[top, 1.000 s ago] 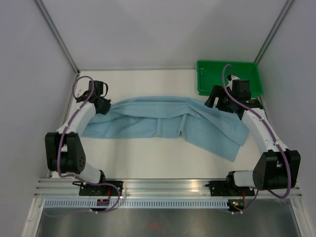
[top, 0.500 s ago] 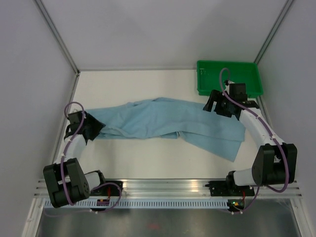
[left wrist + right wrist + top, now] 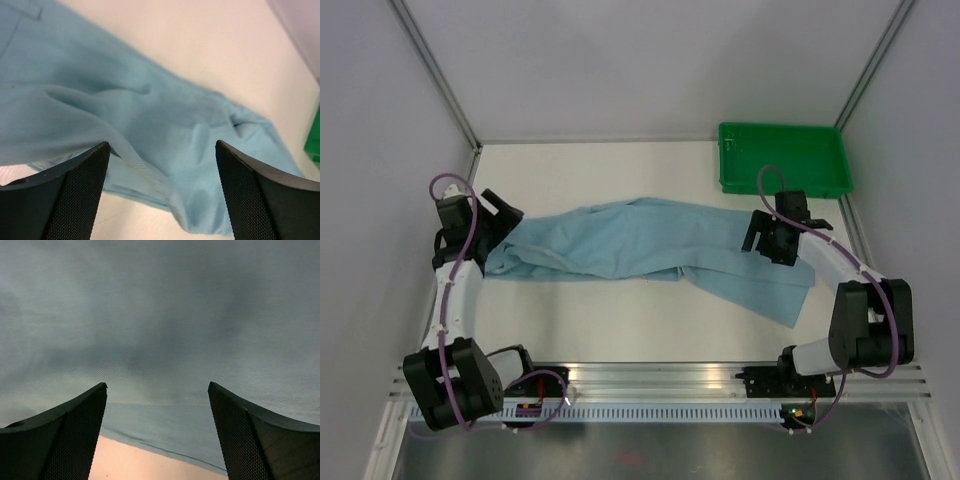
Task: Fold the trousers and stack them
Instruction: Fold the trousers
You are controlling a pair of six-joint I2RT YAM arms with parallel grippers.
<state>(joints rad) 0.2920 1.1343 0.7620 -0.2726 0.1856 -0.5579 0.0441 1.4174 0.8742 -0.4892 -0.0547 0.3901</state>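
Left end effector (image 3: pixel 498 214) and right end effector (image 3: pixel 758 232) both stand open, gripping nothing.

From above, the trousers (image 3: pixel 640 240) lie crumpled across the worktop (image 3: pixel 620 315), the left end effector at their left end, the right one over their right part, near a green tray (image 3: pixel 780 150). The wrist views show the fingers spread wide: the left pair over folds and a seam, the right pair close above smooth cloth.

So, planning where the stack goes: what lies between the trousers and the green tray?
A bare strip of white table, in the top view; the trousers stop short of the green tray.
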